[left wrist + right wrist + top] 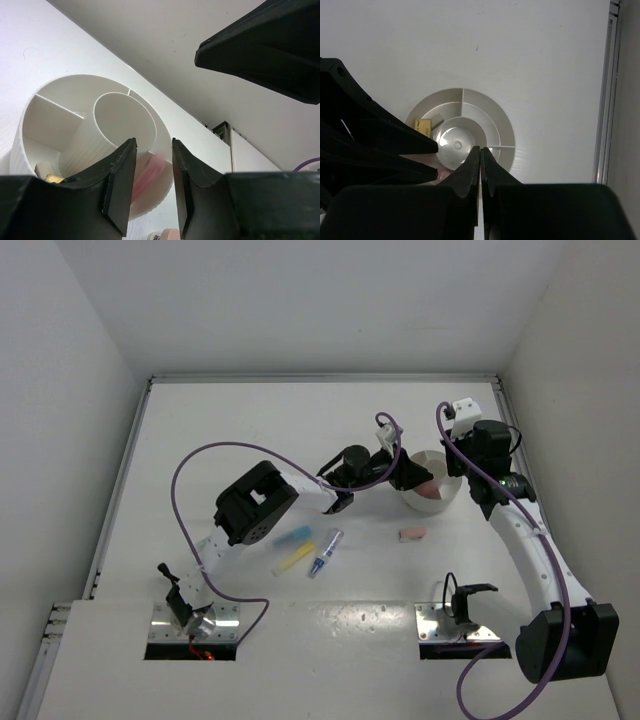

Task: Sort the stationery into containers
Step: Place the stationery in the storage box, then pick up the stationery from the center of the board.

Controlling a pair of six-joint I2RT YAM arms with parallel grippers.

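Observation:
The white round divided bowl [438, 502] stands right of the table's middle. My left gripper [410, 478] hovers at its left rim, jaws apart with nothing between them. In the left wrist view a blurred pink pen [146, 172] lies in an outer compartment of the bowl [55, 107], below the open left gripper [153, 145]. My right gripper [456, 468] hangs shut and empty over the bowl's right side; its fingers [480, 150] meet above the bowl [490, 112]. A yellow-brown eraser [422, 125] sits in another compartment. Blue [297, 536], yellow [291, 561] and purple-blue [325, 553] pens and a pink eraser [411, 534] lie on the table.
Two square metal plates [232, 614] [432, 618] sit at the near edge by the arm bases. White walls enclose the table on the left, back and right. A purple cable [190, 475] loops over the left arm.

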